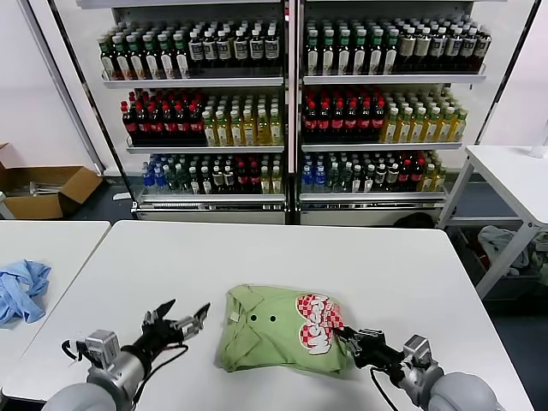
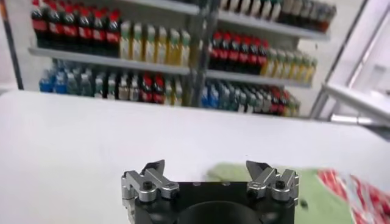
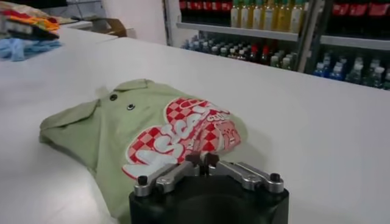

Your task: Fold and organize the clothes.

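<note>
— What's the polo shirt (image 1: 278, 330) made of?
— Soft matt green cloth, creased, with a smoother printed red-and-white check patch and small dark plastic-looking buttons.
— And the tabletop (image 1: 257, 257)?
— Smooth, white, faintly shiny.
— The left pincer (image 2: 210, 178)?
— Brushed metal fingers with black tips on a black matt body; the right pincer (image 3: 204, 163) looks the same.

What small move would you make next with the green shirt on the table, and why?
Probably lift the right gripper away from the polo shirt. Its fingers are nearly closed at the shirt's edge by the red-and-white print, and the shirt already lies as a compact bundle on the table. Whether cloth is pinched is unclear, so go slowly. The left gripper waits open beside the shirt.
</note>
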{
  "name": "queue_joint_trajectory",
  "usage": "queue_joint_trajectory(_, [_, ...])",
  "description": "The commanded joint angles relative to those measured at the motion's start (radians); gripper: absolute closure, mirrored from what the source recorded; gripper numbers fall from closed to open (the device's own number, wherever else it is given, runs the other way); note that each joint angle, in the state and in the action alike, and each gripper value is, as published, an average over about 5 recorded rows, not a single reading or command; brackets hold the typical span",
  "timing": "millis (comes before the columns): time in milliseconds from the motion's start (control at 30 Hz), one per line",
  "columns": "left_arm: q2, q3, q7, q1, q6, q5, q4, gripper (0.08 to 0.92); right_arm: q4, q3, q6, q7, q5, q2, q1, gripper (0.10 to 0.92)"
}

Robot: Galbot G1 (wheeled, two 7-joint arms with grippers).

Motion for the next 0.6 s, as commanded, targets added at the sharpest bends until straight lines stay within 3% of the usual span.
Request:
queue_joint_trajectory(33, [0.141,0.032,-0.013,0.187,0.036,-0.007,-0.094,0.177,0.106,0.201,-0.028,0.050,0.046,-0.001,-0.193,0.793])
queue_joint_trajectory(267, [0.181,0.113,-0.024,0.188,0.037,-0.002,-0.085,0.177,0.197,0.241,-0.031,0.047,0.060,-0.022,-0.321,0.594])
queue_joint_trajectory(600, [0.160,0.218,-0.019,0.026,0.036,-0.034,-0.008,0.177,0.197,0.151,-0.042,0.059,0.048,-0.010,-0.298,0.308])
